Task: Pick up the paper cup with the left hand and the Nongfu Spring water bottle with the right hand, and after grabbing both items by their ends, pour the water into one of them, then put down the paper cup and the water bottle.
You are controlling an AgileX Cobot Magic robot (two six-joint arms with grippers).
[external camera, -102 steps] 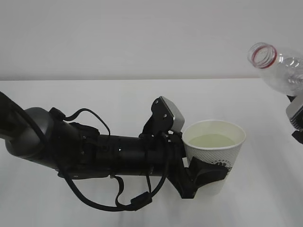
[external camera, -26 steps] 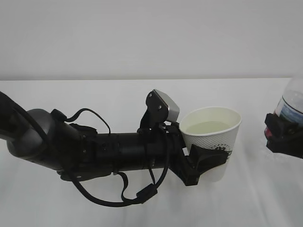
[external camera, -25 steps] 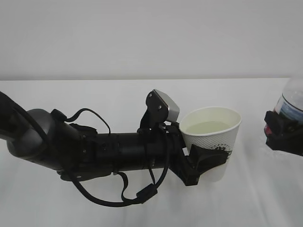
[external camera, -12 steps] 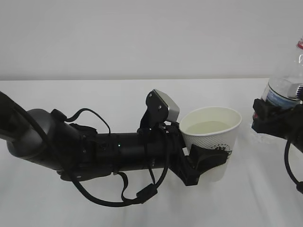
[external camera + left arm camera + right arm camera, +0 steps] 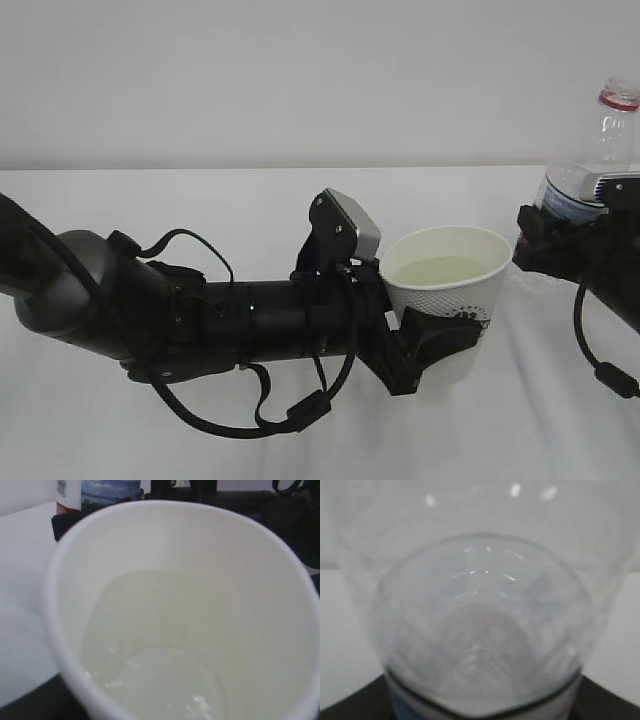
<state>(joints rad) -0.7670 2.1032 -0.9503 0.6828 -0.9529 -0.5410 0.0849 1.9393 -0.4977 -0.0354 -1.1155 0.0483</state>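
The left hand point(image 5: 432, 345) is gripping the paper cup point(image 5: 448, 300) low on its side, above the table point(image 5: 250, 200). The left wrist view and the exterior high view are showing the water point(image 5: 160, 650) deep inside. The right hand point(image 5: 560, 240) is clamping the upright Nongfu Spring water bottle point(image 5: 595, 160); its wrist view is showing clear plastic only.

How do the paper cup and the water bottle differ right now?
The paper cup is short, white and opaque; the water bottle is taller, clear, with a red neck ring. The cup holds water; the bottle looks nearly empty. Both stand upright, each held in a gripper: left gripper, right gripper.
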